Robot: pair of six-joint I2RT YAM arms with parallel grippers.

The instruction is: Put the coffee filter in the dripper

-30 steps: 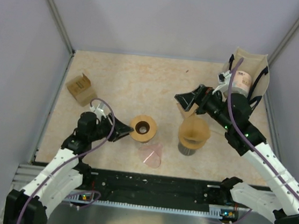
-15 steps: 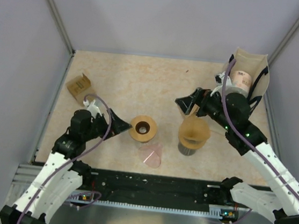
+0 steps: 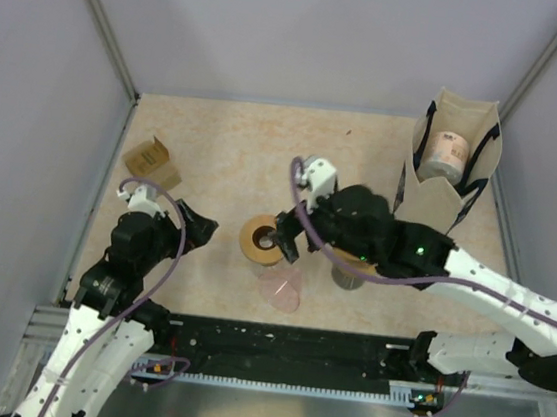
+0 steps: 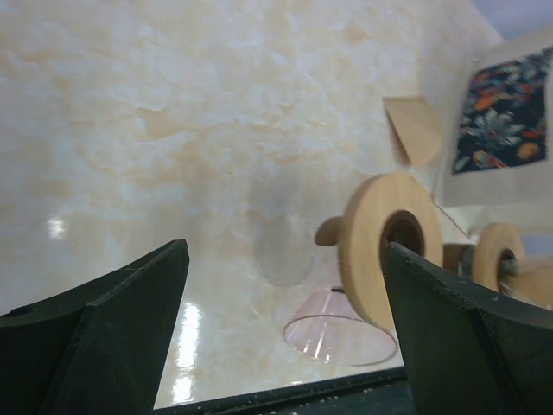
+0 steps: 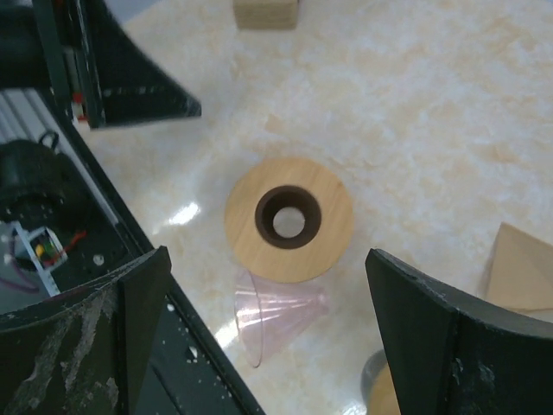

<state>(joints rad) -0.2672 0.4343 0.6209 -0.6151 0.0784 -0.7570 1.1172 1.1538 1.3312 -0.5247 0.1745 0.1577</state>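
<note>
Right hand has swung over the dripper, left hand retreated.

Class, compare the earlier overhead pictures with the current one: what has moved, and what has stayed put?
The left gripper drew back leftward from the wooden ring, open and empty. The right gripper swung left from near the bag to hover over the ring, also open. The ring, pink cone, bag and box stayed where they were.
</note>
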